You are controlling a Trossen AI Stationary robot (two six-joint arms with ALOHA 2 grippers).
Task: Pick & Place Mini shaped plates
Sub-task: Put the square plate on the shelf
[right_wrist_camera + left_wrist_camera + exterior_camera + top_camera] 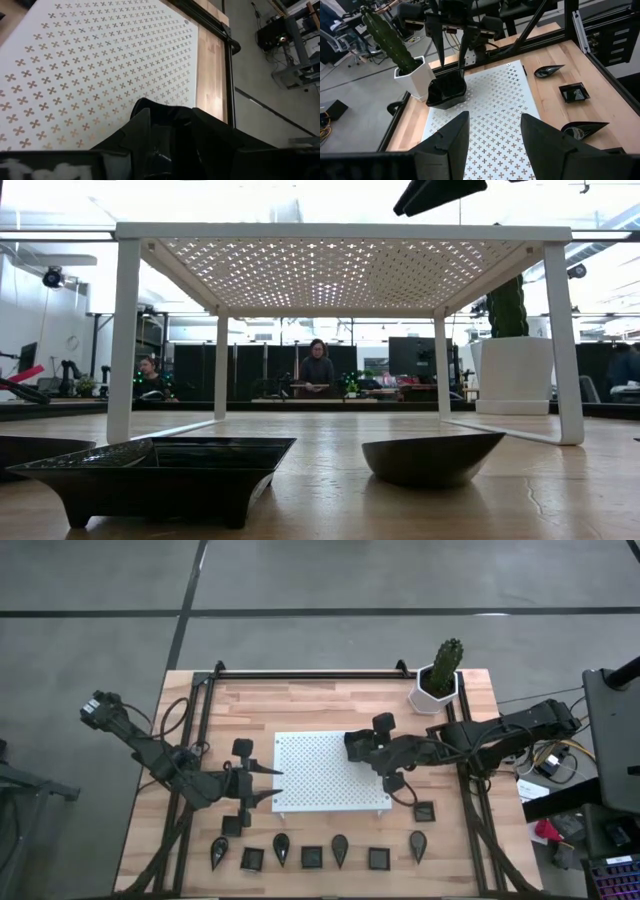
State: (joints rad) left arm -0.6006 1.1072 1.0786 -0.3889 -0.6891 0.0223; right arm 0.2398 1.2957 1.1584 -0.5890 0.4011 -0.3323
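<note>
My two dark fingers (145, 135) stand apart on either side of a small black square dish with a raised rim (165, 127). The dish sits just over the white perforated board with cross-shaped holes (100, 65), near one of its edges. Past that edge runs a strip of pale wooden tabletop (210, 65), then a black metal frame rail (227, 65), then grey floor (260, 55).

Even overhead light is flooding the table (320, 700), casting only soft shadows. Bright backlight is washing out the low view, silhouetting the near plates (160, 470). The left gripper's fingers (445, 142) are appearing blurred, close to the lens.
</note>
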